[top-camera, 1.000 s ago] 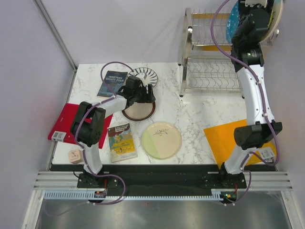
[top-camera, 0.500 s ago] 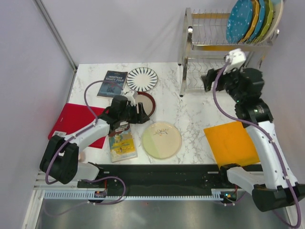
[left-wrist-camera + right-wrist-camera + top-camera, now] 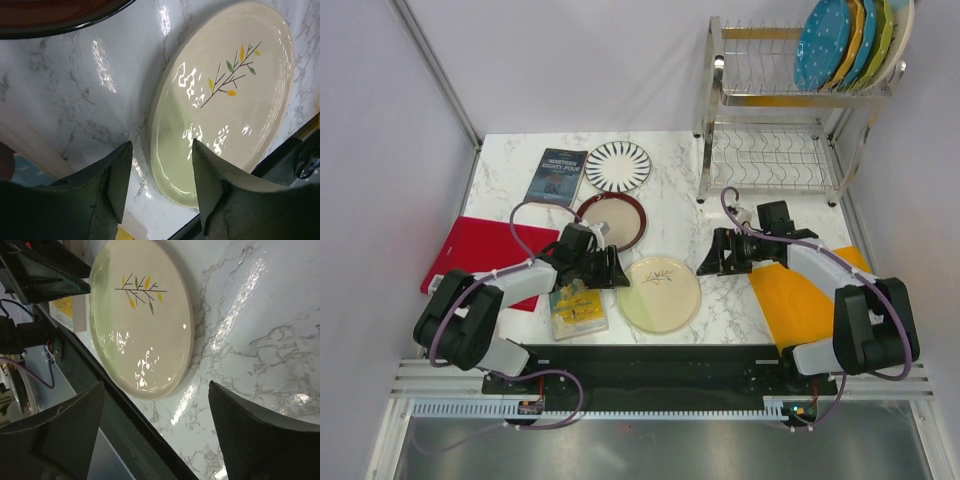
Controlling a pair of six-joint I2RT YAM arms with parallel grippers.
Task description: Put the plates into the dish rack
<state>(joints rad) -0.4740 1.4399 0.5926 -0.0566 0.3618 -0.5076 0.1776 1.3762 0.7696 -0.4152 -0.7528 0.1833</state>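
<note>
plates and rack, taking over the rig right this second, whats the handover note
Left end effector: open, empty, low at the left edge of the twig plate.
Right end effector: open, empty, low over the table just right of that plate, facing it.
Done: several plates stand upright on the dish rack's upper shelf.
Left: three plates lie flat on the table: the twig plate near the front, the maroon-rimmed plate behind it, and the striped plate further back.
Likely next: the twig plate, since both end effectors flank it.
</note>
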